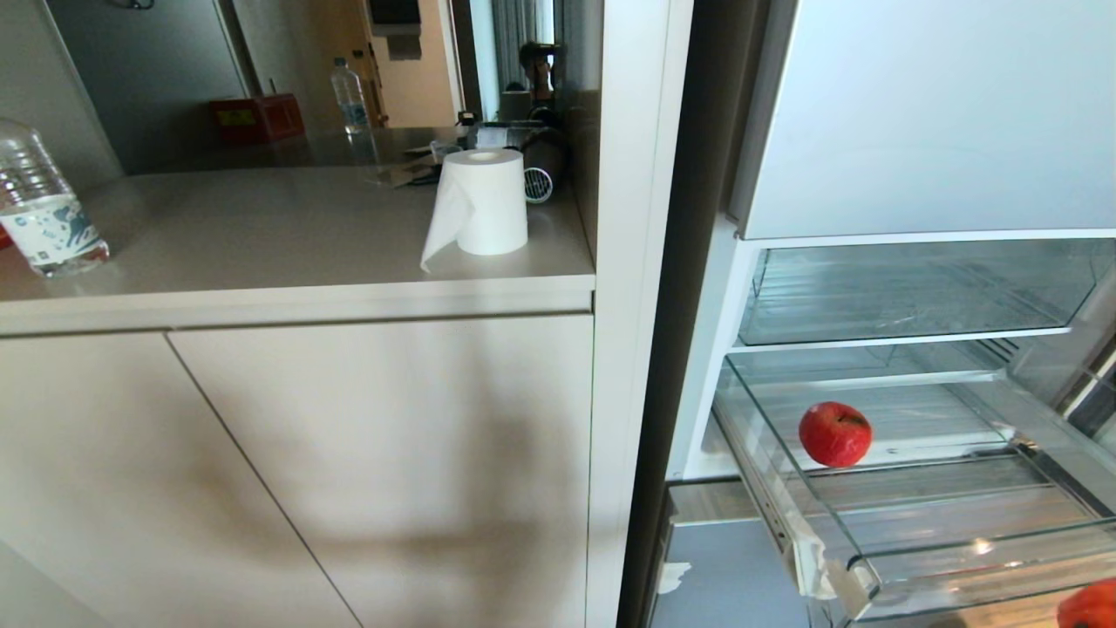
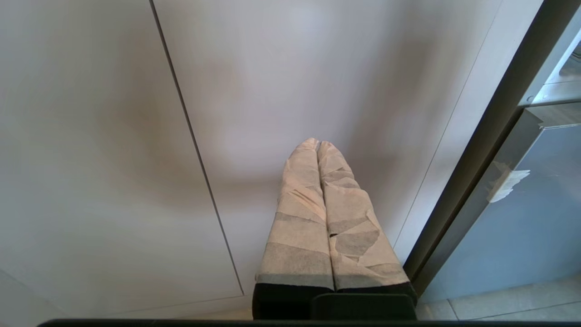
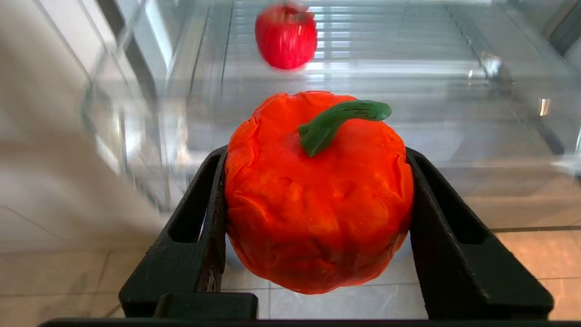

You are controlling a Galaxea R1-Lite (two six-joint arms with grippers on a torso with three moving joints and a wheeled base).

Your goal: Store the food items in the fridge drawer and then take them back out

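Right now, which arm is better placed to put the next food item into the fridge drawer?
Right. The right gripper already clamps the orange-red fruit facing the fridge drawer, where the apple sits. The left gripper faces the cabinet door, shut and empty.

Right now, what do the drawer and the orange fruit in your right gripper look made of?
Fridge drawer: clear rigid plastic, glossy, with a see-through ribbed floor. Orange-red fruit: probably a soft moulded replica, with a slightly glossy, wrinkled skin and a smooth rubbery green stem, clamped in the right gripper.

Bright, even daylight; soft shadows across the cabinet doors [image 1: 349, 453], glare on the fridge drawer [image 1: 985, 545], motion-blurred apple [image 3: 286, 36].
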